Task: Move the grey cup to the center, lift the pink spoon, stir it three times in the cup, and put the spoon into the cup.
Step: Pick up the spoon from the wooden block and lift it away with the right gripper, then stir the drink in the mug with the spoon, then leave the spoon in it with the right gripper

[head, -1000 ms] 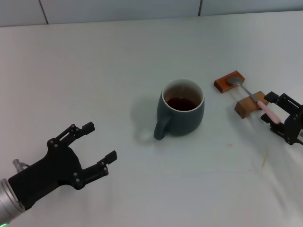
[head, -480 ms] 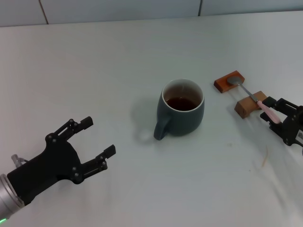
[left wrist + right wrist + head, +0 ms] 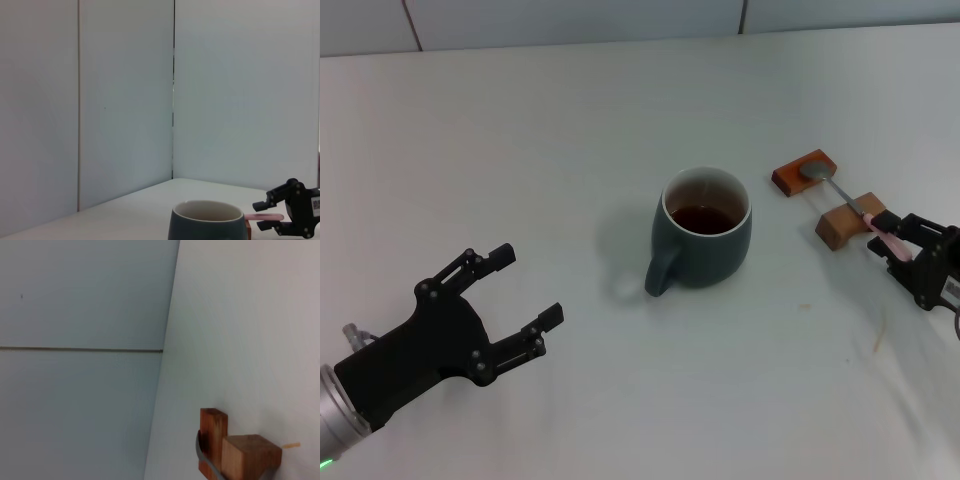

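The grey cup (image 3: 705, 232) stands in the middle of the white table with its handle toward my left arm and dark liquid inside; its rim also shows in the left wrist view (image 3: 207, 220). The pink spoon (image 3: 876, 227) lies across two wooden blocks, with its metal bowl on the far block. My right gripper (image 3: 889, 240) is closing, with a finger on either side of the end of the pink handle (image 3: 252, 217). My left gripper (image 3: 529, 287) is open and empty, low at the near left, well clear of the cup.
The far wooden block (image 3: 804, 172) and the near wooden block (image 3: 846, 222) sit to the right of the cup, and both show in the right wrist view (image 3: 235, 452). A white tiled wall runs along the back of the table.
My right gripper has shifted slightly and its fingers now sit closer around the pink handle. My left gripper has barely moved. The cup and spoon have not moved.
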`<action>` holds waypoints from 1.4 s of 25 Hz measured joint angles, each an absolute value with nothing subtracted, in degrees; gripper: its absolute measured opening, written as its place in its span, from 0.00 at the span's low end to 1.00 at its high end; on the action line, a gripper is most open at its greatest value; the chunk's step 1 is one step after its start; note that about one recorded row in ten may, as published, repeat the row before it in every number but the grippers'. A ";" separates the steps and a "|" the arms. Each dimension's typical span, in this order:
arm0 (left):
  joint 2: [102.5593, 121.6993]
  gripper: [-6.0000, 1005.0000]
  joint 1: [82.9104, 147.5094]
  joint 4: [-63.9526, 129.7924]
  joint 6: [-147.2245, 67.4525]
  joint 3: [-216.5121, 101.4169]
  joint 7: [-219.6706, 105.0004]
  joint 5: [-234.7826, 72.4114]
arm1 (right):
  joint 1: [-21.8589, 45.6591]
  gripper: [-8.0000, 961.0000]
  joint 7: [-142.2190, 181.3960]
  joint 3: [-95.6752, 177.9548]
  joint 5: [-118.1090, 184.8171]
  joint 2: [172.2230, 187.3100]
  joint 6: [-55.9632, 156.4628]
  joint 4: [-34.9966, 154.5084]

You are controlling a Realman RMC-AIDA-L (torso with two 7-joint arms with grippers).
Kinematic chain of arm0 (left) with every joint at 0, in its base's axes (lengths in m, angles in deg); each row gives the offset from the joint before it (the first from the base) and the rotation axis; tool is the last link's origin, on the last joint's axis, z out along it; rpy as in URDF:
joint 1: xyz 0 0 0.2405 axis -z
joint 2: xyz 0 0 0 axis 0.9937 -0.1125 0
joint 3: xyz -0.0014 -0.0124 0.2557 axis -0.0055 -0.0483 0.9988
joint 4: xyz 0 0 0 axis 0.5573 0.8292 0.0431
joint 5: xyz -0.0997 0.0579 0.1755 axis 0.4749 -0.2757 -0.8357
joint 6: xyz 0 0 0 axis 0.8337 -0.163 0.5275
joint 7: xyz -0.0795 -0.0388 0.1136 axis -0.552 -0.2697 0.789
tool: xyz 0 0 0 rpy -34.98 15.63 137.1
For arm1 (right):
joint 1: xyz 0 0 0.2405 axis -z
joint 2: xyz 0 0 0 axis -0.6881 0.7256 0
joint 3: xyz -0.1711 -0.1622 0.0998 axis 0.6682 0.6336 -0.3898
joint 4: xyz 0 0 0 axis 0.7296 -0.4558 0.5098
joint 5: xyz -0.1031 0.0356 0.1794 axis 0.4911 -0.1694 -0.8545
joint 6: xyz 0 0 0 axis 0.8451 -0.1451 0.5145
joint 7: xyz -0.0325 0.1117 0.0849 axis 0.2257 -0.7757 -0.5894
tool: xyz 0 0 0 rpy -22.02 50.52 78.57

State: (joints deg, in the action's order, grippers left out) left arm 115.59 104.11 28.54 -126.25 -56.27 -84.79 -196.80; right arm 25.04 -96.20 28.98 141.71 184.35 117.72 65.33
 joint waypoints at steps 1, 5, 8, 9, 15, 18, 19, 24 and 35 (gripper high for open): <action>115.60 0.86 104.11 28.54 -126.25 -56.27 -84.79 -196.78 | 25.06 0.37 -96.23 28.90 141.67 184.37 117.69 65.33; 115.60 0.86 104.11 28.54 -126.27 -56.27 -84.89 -196.24 | 25.09 0.33 -96.35 28.67 141.58 184.39 117.67 65.33; 115.59 0.86 104.11 28.53 -126.28 -56.26 -84.90 -196.21 | 25.11 0.31 -96.35 28.54 141.51 184.39 117.50 65.33; 115.60 0.86 104.11 28.54 -126.28 -56.25 -84.91 -196.19 | 25.11 0.31 -96.36 28.52 141.50 184.39 117.45 65.33; 115.60 0.86 104.11 28.54 -126.24 -56.25 -84.91 -195.95 | 24.82 0.29 -96.34 28.51 141.46 184.39 117.43 65.32; 115.60 0.86 104.11 28.54 -126.14 -56.25 -84.90 -195.48 | 24.70 0.28 -95.99 28.51 141.42 184.39 117.67 65.33; 115.62 0.86 104.13 28.53 -126.08 -56.25 -84.91 -195.42 | 24.61 0.28 -95.57 28.50 141.42 184.44 117.95 65.42; 115.69 0.86 104.16 28.53 -125.87 -56.25 -84.92 -195.27 | 23.91 0.18 -84.95 28.07 138.26 185.34 122.97 66.08; 115.78 0.86 104.20 29.01 -124.79 -56.25 -84.74 -194.73 | 18.80 0.13 -7.95 28.04 129.39 186.06 136.61 59.69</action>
